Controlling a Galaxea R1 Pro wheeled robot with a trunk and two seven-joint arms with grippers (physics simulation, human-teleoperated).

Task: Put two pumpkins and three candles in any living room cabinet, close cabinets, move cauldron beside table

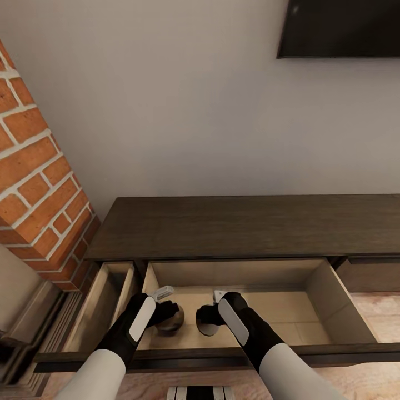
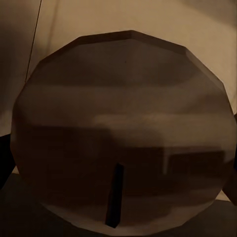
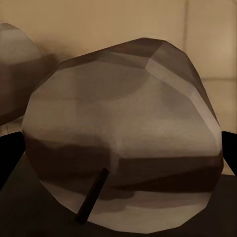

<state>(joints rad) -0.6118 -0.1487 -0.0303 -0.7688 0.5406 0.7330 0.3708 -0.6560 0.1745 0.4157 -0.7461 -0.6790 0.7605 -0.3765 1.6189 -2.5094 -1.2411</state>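
The dark-brown cabinet (image 1: 239,225) stands against the wall with a wide drawer (image 1: 340,300) pulled out. Both my grippers reach down into that drawer. My left gripper (image 1: 168,318) is shut on a stubby tan candle (image 1: 173,321), whose round top and dark wick (image 2: 115,197) show close up in the left wrist view. My right gripper (image 1: 206,323) is shut on a second candle (image 3: 123,143), with dark fingers (image 3: 10,158) pressed on both its sides. The first candle (image 3: 17,74) shows beside it there. Pumpkins, cauldron and table are out of view.
A narrower compartment (image 1: 105,300) stands open left of the wide drawer. The brick fireplace (image 1: 33,183) rises close at the left. A dark screen (image 1: 339,28) hangs on the wall above. Another cabinet front (image 1: 369,272) at the right is shut, with wood floor (image 1: 380,311) below it.
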